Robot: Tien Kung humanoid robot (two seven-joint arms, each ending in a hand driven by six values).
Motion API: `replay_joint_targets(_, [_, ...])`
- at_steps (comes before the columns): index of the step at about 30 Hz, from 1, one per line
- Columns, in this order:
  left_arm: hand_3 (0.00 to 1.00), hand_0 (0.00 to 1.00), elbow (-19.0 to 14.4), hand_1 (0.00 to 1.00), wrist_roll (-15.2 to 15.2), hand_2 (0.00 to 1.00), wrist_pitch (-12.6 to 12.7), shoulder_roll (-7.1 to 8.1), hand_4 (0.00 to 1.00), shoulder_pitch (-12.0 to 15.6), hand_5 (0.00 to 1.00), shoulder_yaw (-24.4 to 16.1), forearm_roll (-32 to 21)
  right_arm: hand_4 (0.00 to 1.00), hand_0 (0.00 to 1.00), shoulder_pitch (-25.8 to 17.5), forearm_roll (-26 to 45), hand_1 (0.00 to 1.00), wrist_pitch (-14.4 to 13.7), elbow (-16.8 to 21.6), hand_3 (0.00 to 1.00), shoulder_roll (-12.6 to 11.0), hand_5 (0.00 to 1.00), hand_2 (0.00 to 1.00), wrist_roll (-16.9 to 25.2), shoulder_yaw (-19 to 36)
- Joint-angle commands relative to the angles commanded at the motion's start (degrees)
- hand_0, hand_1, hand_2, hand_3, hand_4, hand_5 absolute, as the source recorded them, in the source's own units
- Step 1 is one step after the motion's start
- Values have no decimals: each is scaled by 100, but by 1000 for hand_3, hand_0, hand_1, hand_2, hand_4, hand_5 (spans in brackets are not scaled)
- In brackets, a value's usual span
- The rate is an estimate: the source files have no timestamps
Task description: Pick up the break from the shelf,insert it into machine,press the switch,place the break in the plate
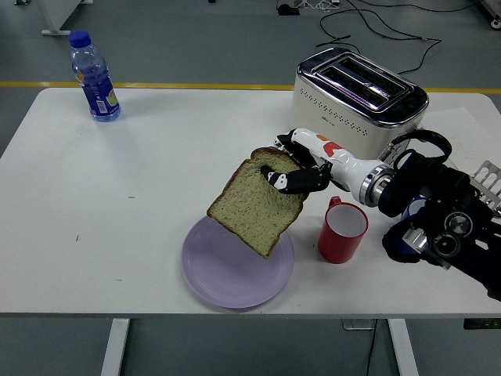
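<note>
White table point(117, 196) with rounded far corners, 2 white legs point(115, 346) under its near edge, grey floor point(196, 39) beyond, yellow floor line point(196, 85) along the far edge, black cables point(376, 31) trailing across the floor, even light.

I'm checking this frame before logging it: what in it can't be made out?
- Blue mug: hidden behind the right arm, head view.
- Rack: cut off by the right edge.
- Bottle label: too small to read.
- Plate: partly covered by the bread slice in the right hand.
</note>
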Motion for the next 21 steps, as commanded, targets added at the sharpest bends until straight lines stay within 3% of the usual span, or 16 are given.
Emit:
replay_joint_targets(9, [600,650,0,568,7,600,-12,-1,310,8,973,-15,50,362,149,-233,-23,226,-100,-538,480,696,2,317,15,-347])
replay_joint_targets(21, [601,650,0,569,-7,599,0,8,306,-44,970,58,-58,359,143,-163,-260,219,-259,-1108,479,1124,2,311,91,-641])
